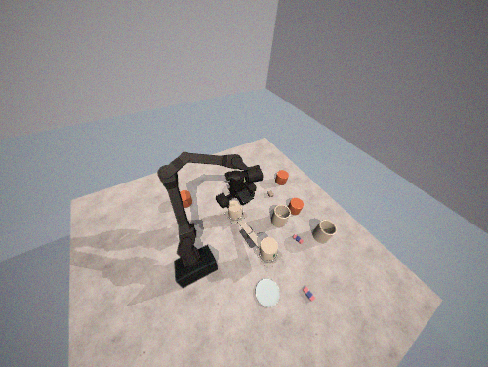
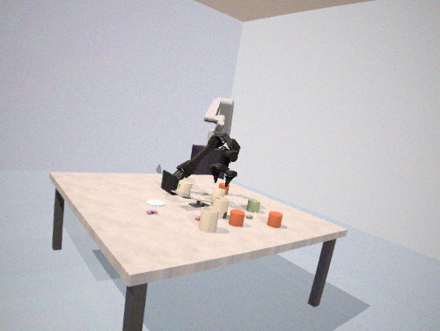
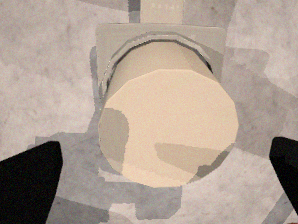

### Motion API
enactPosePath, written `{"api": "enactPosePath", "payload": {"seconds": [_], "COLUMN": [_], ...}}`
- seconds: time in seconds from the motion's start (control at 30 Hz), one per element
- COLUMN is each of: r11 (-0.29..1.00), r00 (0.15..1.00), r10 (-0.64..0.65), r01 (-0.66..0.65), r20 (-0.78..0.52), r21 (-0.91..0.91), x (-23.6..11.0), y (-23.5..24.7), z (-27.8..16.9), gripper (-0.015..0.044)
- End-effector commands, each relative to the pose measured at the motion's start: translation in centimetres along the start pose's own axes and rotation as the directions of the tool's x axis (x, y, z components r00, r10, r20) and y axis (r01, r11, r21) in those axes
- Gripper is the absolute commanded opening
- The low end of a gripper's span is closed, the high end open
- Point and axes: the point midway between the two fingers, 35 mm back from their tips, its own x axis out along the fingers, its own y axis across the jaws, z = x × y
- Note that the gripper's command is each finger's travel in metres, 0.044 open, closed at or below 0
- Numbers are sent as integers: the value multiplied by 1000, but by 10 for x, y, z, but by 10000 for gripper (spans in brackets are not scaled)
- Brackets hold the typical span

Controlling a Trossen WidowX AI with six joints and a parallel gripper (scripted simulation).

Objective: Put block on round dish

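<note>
One beige balance cup (image 1: 235, 212) (image 2: 218, 194) (image 3: 170, 125) stands upside down on its end plate. The other cup (image 1: 268, 249) (image 2: 184, 188) stands on the opposite end, nearer the dish. The balance beam (image 1: 246, 228) (image 3: 161, 11) appears tilted, with the first cup's end lower. My gripper (image 1: 233, 199) (image 2: 222, 182) (image 3: 172, 152) is open and empty, pointing down just above the first cup. In the wrist view its fingers lie left and right of that cup, not touching it. The round pale dish (image 1: 267, 293) (image 2: 156, 202) is empty. The block is hidden.
Two open beige cups (image 1: 280, 216) (image 1: 324, 231) stand beside the balance. Orange cylinders (image 1: 282, 178) (image 1: 296, 206) (image 1: 185, 198) and a green one (image 2: 253, 205) stand around. Small red-blue pieces (image 1: 298, 239) (image 1: 308, 294) and a small brown piece (image 1: 270, 194) lie on the table.
</note>
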Motion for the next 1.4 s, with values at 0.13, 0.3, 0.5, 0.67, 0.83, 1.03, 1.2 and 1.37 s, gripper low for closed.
{"api": "enactPosePath", "payload": {"seconds": [0.13,0.3,0.5,0.67,0.83,1.03,1.2,1.37], "r11": [1000,1000,1000,1000,1000,1000,1000,1000], "r00": [1000,1000,1000,1000,1000,1000,1000,1000], "r10": [-7,-7,-7,-7,-6,-6,-6,-6], "r01": [7,7,7,7,6,6,6,6], "r20": [1,2,2,2,2,1,-1,-2], "r21": [9,9,9,9,9,9,9,9], "x": [12,20,30,38,46,55,63,69], "y": [-2,-1,-1,0,-1,-1,-2,-2], "z": [1,1,1,1,1,1,0,0], "gripper": [440,440,440,440,440,440,440,440]}}
